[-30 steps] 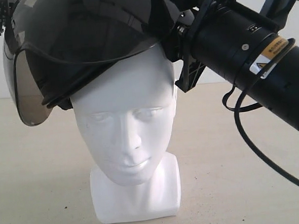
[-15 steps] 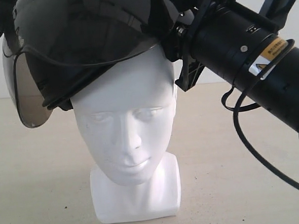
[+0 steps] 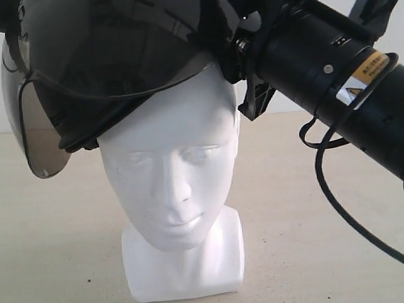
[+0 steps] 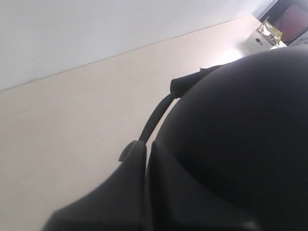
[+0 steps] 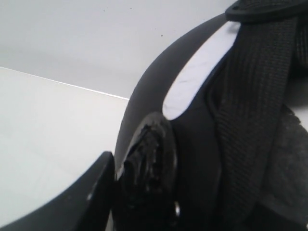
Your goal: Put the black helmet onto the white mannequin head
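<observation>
Exterior view: the black helmet is sitting tilted on the crown of the white mannequin head, with the visor hanging beside the forehead and the face uncovered. The right arm is reaching to the helmet's rim.

Left wrist view: the left gripper is sitting right against the dark shell; it is shut and not gripping anything.

Right wrist view: the right gripper is clamping the helmet's rim, with the strap beside it.
</observation>
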